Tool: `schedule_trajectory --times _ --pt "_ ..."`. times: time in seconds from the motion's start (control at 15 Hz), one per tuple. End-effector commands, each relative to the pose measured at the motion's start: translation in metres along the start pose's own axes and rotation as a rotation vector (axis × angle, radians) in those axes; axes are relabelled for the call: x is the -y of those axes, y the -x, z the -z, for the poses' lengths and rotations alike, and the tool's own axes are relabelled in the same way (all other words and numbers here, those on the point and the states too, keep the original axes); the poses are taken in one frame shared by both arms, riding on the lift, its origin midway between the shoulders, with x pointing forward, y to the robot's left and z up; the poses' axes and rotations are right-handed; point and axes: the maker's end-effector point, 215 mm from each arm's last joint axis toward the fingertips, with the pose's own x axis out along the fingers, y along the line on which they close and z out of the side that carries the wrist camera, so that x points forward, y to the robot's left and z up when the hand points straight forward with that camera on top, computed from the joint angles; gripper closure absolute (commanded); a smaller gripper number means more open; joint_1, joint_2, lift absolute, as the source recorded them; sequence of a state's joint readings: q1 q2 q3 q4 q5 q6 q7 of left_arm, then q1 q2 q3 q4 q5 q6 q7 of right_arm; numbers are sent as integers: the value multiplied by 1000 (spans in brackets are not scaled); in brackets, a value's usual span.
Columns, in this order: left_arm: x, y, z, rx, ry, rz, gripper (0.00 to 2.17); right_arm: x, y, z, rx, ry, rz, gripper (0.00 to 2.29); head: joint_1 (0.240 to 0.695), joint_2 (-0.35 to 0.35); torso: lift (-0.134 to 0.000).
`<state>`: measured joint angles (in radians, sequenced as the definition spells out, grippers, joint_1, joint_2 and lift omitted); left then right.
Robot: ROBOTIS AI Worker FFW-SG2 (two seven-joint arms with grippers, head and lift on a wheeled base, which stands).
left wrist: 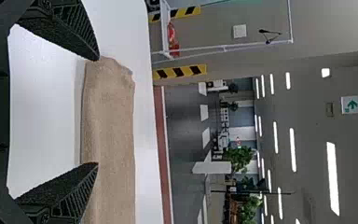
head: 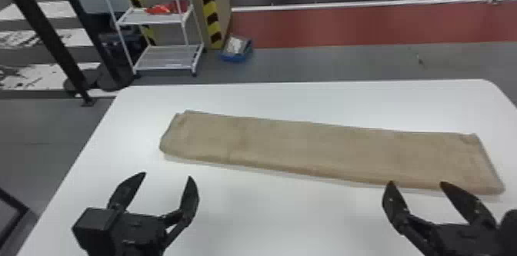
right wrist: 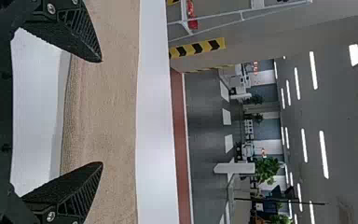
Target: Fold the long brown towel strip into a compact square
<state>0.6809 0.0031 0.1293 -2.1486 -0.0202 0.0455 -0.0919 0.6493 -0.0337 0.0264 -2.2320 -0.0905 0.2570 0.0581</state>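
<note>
The brown towel strip (head: 327, 149) lies flat across the white table, running from centre left to the right side, its right end nearer the robot. My left gripper (head: 166, 180) is open on the near side of the towel's left end, holding nothing. Also open and holding nothing, my right gripper (head: 417, 185) is by the near edge of the towel's right part. In the left wrist view, the towel (left wrist: 109, 126) lies beyond the parted fingers of my left gripper (left wrist: 98, 112). The right wrist view has the towel (right wrist: 107, 107) past my right gripper (right wrist: 102, 112).
The white table (head: 269, 99) has a rounded far-left corner. Behind it on the floor are a white rack (head: 165, 57), a blue bin (head: 235, 48) and a post with yellow and black stripes (head: 209, 5). Dark metal legs (head: 46, 36) are at the left.
</note>
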Motion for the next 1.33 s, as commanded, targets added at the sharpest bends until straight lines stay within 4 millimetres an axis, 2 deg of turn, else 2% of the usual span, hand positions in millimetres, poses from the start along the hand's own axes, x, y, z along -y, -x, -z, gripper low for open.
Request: schedule_trajectory --times 0.0,0.13,0.27,0.53,0.67,0.8,0.87,1.07,1.13,1.27 --pt "-1 -12 -10 8 16 -5 83 2 1 0 -1 1 3 100 695 119 -126" --pt "-7 -37 -4 -61 28 11 107 6 2 1 -4 4 10 100 695 117 -126" --pt "-17 -62 -10 -103 69 36 144 8 2 2 -7 6 11 100 695 110 -126" --pt "-66 -127 -20 -190 173 5 144 14 3 9 -24 7 24 100 695 132 -126" --pt "-66 -155 -16 -236 209 13 144 15 4 13 -32 5 27 100 695 157 -126" --pt "-60 -173 0 -319 250 44 144 17 4 17 -41 7 30 100 695 161 -126" --pt "-63 -176 5 -343 251 51 144 17 4 18 -42 6 28 100 695 157 -126" --pt "-90 -167 31 -424 270 37 144 9 2 19 -45 6 12 100 695 156 -126" --pt "-102 -162 40 -445 270 17 144 6 2 19 -46 5 6 100 695 165 -126" --pt "-112 -153 51 -484 290 15 144 0 1 18 -44 6 -8 100 695 207 -126"
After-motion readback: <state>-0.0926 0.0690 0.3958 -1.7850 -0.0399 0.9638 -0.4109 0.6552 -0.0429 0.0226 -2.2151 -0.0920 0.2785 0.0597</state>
